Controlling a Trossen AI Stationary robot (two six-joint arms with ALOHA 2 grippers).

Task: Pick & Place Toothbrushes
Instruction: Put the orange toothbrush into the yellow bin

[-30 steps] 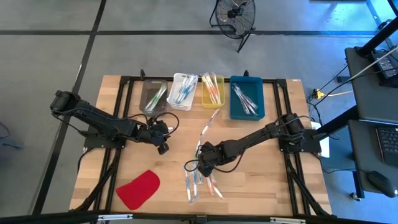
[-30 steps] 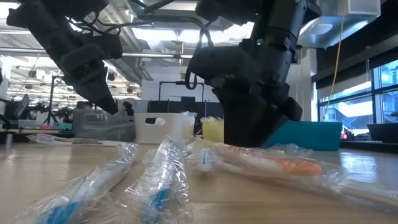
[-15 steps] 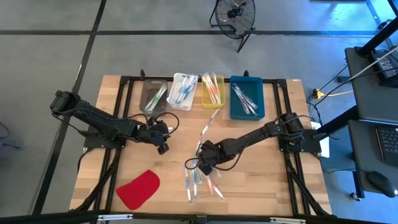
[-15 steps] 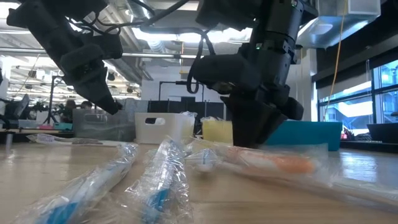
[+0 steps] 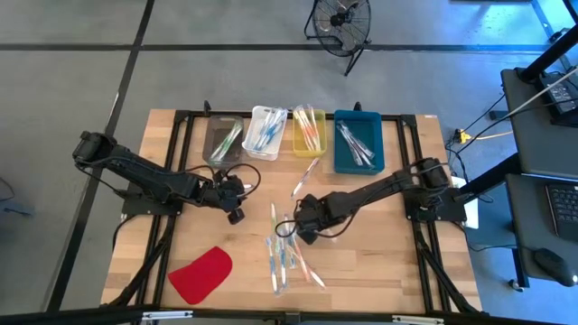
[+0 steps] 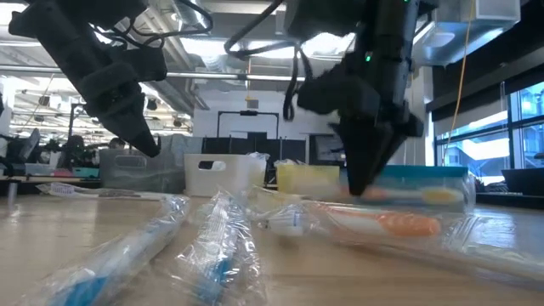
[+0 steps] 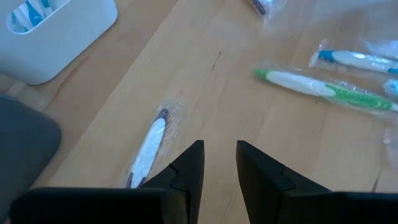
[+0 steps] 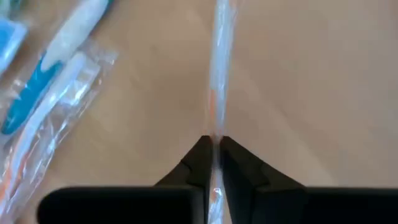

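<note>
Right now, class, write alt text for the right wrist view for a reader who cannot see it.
The right gripper has its dark fingers pinched on a clear-wrapped toothbrush with orange parts above the wooden table. A wrapped blue-and-white toothbrush lies alongside.

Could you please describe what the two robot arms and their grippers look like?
Both arms are dark, nearly black, built of slim jointed links on bases at the table's sides. Black cables loop loosely near each wrist. The left gripper and right gripper each end in two flat, tapering black fingers. A small green light glows on the right arm. No lettering is legible.
</note>
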